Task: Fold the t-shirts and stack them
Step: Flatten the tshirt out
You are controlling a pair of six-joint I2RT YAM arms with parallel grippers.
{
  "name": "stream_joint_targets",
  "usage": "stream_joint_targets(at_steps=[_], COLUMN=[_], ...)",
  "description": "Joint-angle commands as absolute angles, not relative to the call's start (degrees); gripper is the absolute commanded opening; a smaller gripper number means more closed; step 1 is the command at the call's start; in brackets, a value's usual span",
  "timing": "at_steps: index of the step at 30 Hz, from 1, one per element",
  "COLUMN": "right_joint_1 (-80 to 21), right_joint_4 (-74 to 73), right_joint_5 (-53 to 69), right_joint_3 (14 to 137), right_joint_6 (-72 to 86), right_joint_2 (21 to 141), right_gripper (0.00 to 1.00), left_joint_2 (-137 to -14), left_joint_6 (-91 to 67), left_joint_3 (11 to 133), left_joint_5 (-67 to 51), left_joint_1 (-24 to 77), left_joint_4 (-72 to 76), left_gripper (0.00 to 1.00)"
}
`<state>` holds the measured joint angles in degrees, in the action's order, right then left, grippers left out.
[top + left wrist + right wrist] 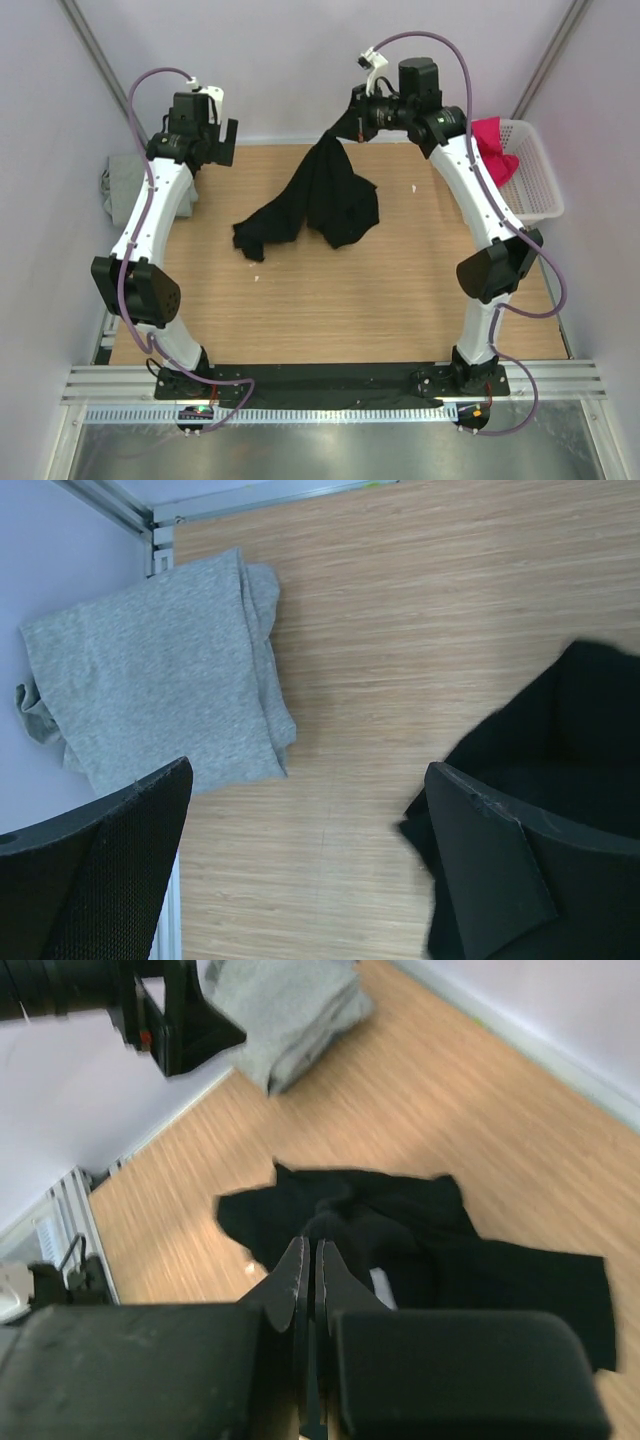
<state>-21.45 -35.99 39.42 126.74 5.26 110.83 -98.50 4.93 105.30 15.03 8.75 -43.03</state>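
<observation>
My right gripper (345, 125) (312, 1245) is shut on a pinch of the black t-shirt (320, 200) (430, 1235), lifted at the back of the table. The rest of the cloth trails down in a crumpled heap onto the wood. The grey t-shirt (113, 182) (160, 680) (290, 1005) lies folded at the table's far left edge. My left gripper (225, 145) (308, 775) hovers open between it and the black t-shirt (560, 730), with only bare wood between its fingers. The magenta-red t-shirt (495, 150) is bunched in the basket.
A white mesh basket (540, 185) stands at the back right, beside my right arm. Pale walls close in the table at the back and sides. A metal rail runs along the near edge by the arm bases.
</observation>
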Motion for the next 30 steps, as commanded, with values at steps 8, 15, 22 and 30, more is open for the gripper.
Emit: stream_joint_targets(at_steps=[8, 15, 22, 30], right_joint_1=[-27.4, -18.8, -12.6, -10.8], right_joint_4=[-49.7, -45.1, -44.2, -43.8], right_joint_5=[48.1, 38.0, 37.0, 38.1], right_joint_3=[114.2, 117.8, 120.6, 126.3], right_joint_6=[-8.1, -2.8, -2.4, -1.7], right_joint_2=[107.2, 115.7, 128.6, 138.9], right_gripper=[0.47, 0.63, 0.62, 0.56], left_joint_2=[-97.7, -97.2, -93.5, -91.3], left_joint_6=[4.0, 4.0, 0.5, 0.4], left_joint_3=[106.2, 103.5, 94.1, 89.5], left_joint_5=[13.8, 12.2, 5.8, 5.7], left_joint_1=[8.6, 8.6, 8.7, 8.6], left_joint_4=[-41.2, -42.3, -45.3, -46.1], left_gripper=[1.00, 1.00, 1.00, 1.00])
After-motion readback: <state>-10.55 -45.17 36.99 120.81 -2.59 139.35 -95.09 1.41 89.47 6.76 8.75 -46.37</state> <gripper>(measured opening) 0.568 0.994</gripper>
